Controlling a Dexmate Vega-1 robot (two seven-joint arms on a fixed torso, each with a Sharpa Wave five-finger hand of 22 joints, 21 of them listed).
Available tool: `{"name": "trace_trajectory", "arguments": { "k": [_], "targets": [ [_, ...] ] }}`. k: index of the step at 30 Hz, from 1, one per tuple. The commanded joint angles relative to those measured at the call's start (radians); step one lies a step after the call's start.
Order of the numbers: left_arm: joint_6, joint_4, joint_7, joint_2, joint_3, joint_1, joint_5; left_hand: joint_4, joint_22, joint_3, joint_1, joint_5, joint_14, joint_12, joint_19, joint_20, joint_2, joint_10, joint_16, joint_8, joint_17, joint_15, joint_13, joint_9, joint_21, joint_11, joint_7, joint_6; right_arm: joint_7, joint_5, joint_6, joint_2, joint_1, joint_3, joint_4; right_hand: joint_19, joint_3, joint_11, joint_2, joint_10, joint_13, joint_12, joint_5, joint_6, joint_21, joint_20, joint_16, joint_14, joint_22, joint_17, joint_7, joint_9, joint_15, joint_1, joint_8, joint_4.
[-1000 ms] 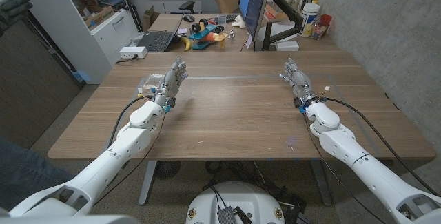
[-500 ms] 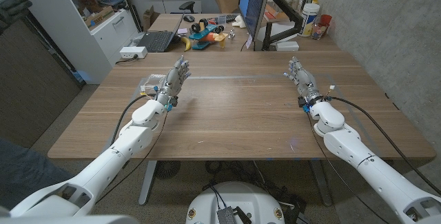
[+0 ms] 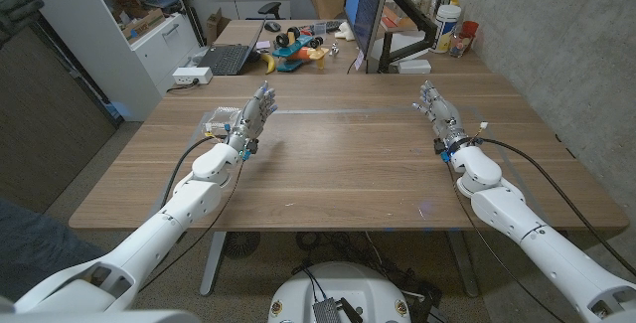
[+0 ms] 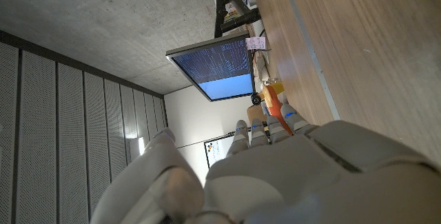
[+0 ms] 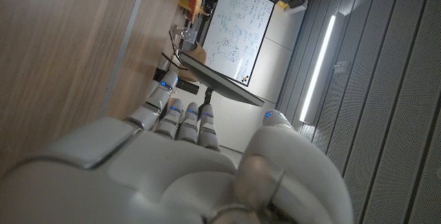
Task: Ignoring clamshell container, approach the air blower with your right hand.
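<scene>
The right robot hand (image 3: 441,116) is over the wooden surface (image 3: 338,164), far from the clamshell container (image 3: 220,120), on the opposite side of the surface. Its fingers (image 3: 428,97) are stretched and a bit apart, pointing to the far edge, w/ nothing between them. The right wrist view shows the palm side of this robot hand (image 5: 186,162), also empty. Where the air blower lies, and which way its long axis points, I cannot tell from these pictures.

The left robot hand (image 3: 248,120) is just beside the container, on the side toward the middle of the surface. Its fingers are also stretched and apart, holding nothing. If it touches the container or not, I cannot tell. Behind the surface, beyond the container, is a laptop (image 3: 227,59).
</scene>
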Motion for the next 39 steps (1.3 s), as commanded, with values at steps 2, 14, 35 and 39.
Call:
{"name": "trace_trajectory", "arguments": {
  "k": [2,14,35,39],
  "targets": [
    [0.013,0.000,-0.008,0.011,0.004,-0.011,0.006,-0.004,0.006,0.008,0.005,-0.002,-0.003,0.000,-0.057,0.006,0.009,0.002,0.007,0.006,0.001,0.004,0.003,0.005,-0.005,0.003,0.007,0.001,-0.030,-0.025,0.011,-0.014,-0.026,0.014,-0.022,0.011,0.003,-0.003,0.001,0.010,0.004,0.000,0.004,0.004,-0.004,-0.011,0.009,0.012,0.004,0.001,-0.011,-0.001,-0.002,0.005,0.003,-0.001],
    [0.030,-0.015,-0.003,0.032,-0.004,0.001,0.004,-0.006,0.006,0.007,0.006,-0.005,-0.001,0.000,-0.054,0.007,0.010,0.006,0.007,0.006,0.001,0.006,0.003,0.005,-0.010,0.004,0.008,0.006,-0.051,-0.063,0.026,-0.026,-0.044,0.017,-0.037,0.021,0.007,-0.009,0.010,0.016,0.004,0.001,0.004,0.008,-0.010,-0.011,0.012,0.021,0.004,-0.003,-0.016,-0.003,-0.006,0.006,0.004,-0.002],
    [0.029,-0.018,-0.016,0.045,-0.012,0.007,-0.005,-0.009,0.006,0.006,0.007,-0.010,0.001,-0.002,-0.052,0.010,0.013,0.011,0.007,0.006,0.001,0.007,0.003,0.005,-0.020,0.005,0.008,0.011,-0.100,-0.128,0.028,-0.056,-0.089,0.035,-0.093,0.032,0.005,-0.014,0.007,0.026,0.004,0.002,0.003,0.030,-0.022,-0.007,0.014,0.033,0.004,-0.012,-0.021,-0.006,-0.010,0.009,0.011,-0.009],
    [0.031,-0.018,-0.017,0.048,-0.013,0.007,-0.005,-0.009,0.006,0.006,0.007,-0.011,0.001,-0.003,-0.053,0.011,0.013,0.011,0.007,0.006,0.001,0.008,0.003,0.005,-0.022,0.005,0.008,0.011,-0.109,-0.146,0.030,-0.058,-0.096,0.035,-0.100,0.035,0.005,-0.017,0.008,0.028,0.004,0.002,0.003,0.030,-0.023,-0.007,0.014,0.034,0.004,-0.013,-0.023,-0.007,-0.010,0.010,0.011,-0.009]
  ]
}}
